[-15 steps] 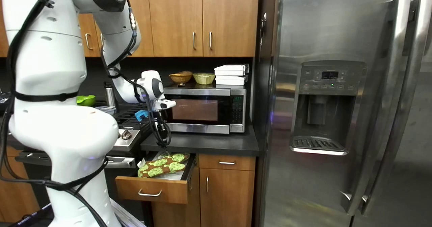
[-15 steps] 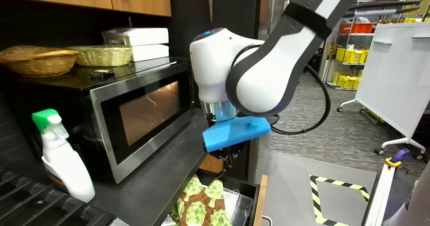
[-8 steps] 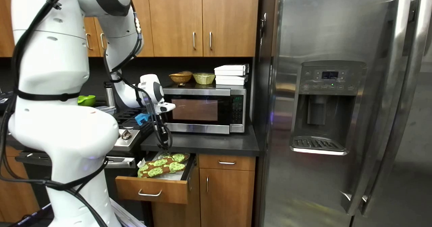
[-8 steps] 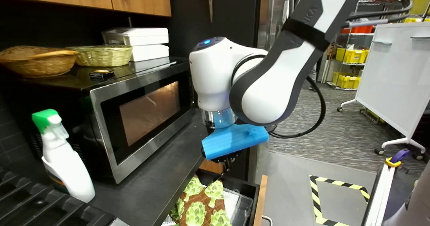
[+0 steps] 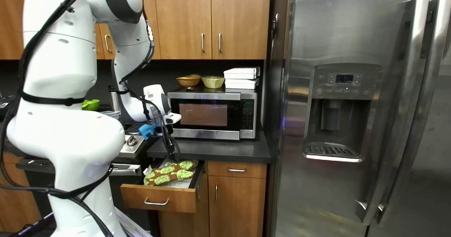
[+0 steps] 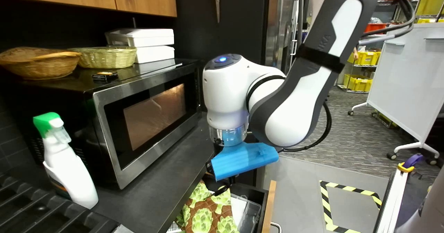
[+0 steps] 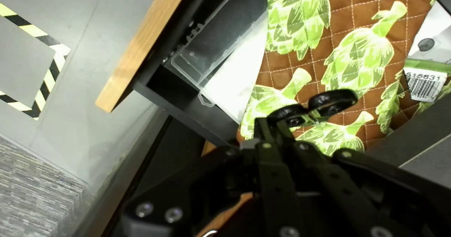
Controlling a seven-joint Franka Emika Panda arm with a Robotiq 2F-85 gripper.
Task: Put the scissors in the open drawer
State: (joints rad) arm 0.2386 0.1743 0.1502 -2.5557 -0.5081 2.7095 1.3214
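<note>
Open floor [image 6: 295, 188] lies past the front of the drawer [image 5: 179, 200]; edge of the counter [image 6: 156, 191] crosses over its back. Count: one microwave [image 6: 154, 122], one drawer pulled out, quilted cloth [image 7: 338, 57] lying in it, two baskets [image 6: 38, 68] on the microwave, one spray bottle [image 6: 74, 177] beside that. Gripper [image 7: 272, 126] over the drawer, just past the counter edge, fingers together, clamped on the scissors [image 7: 314, 104]. Scissors: one pair in the grip, tilted, over the cloth, shiny black, two loops sticking out past the fingertips, metallic glint between them; hard to tell from these angles whether they touch it
</note>
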